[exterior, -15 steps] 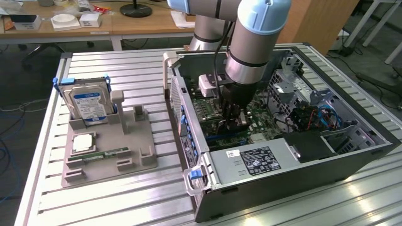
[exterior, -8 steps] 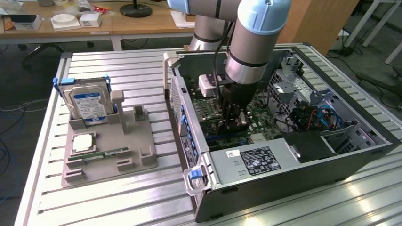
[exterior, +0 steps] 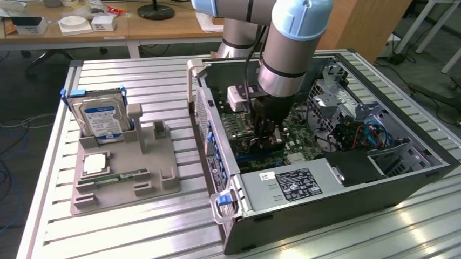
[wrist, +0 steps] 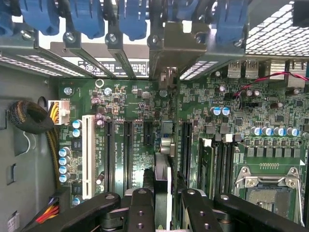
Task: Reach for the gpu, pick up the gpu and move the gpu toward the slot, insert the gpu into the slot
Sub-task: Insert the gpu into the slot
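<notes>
I'm holding the end effector (wrist: 161, 203) down inside the case (exterior: 403, 178), clamped on the gpu (wrist: 163, 145) edge-on over the motherboard (wrist: 270, 121) slots; outside cam's catching the hard drive (exterior: 104, 118) sitting on the worktop (exterior: 144, 232).

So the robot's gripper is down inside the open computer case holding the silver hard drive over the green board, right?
Not the hard drive: it stands in the grey holder outside the computer case, in the exterior view. The gripper holds the gpu, edge-on over the board.

Arm (exterior: 288, 48) vertical; fingers (wrist: 142, 208) clamped tight, pointing down.
</notes>
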Robot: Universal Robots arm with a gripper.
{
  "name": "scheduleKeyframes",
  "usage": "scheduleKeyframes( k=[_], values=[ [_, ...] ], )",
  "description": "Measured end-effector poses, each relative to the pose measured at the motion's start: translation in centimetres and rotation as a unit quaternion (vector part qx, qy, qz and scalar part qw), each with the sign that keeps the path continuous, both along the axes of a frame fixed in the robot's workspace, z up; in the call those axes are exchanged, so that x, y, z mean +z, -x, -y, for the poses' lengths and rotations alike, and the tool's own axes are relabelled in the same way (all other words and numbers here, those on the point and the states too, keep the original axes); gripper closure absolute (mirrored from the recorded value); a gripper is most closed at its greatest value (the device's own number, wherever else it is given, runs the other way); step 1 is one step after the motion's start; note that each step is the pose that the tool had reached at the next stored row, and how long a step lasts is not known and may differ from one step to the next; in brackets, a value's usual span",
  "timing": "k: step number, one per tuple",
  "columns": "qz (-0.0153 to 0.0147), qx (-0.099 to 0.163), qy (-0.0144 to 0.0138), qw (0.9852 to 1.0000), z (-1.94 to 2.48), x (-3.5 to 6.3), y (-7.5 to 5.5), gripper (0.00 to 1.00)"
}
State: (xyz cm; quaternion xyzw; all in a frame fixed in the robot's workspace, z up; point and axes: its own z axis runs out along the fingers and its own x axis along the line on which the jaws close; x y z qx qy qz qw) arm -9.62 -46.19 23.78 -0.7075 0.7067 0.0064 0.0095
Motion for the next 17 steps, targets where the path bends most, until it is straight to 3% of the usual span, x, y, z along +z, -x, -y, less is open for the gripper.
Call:
scheduleKeyframes(
  k=[3, 17],
  values=[
    [0.0009, 0.0, -0.0012, 1.0, -0.03, -0.11, -0.02, 0.73],
    [0.0003, 0.0, -0.0004, 1.0, -0.01, -0.04, 0.01, 0.73]
  ],
)
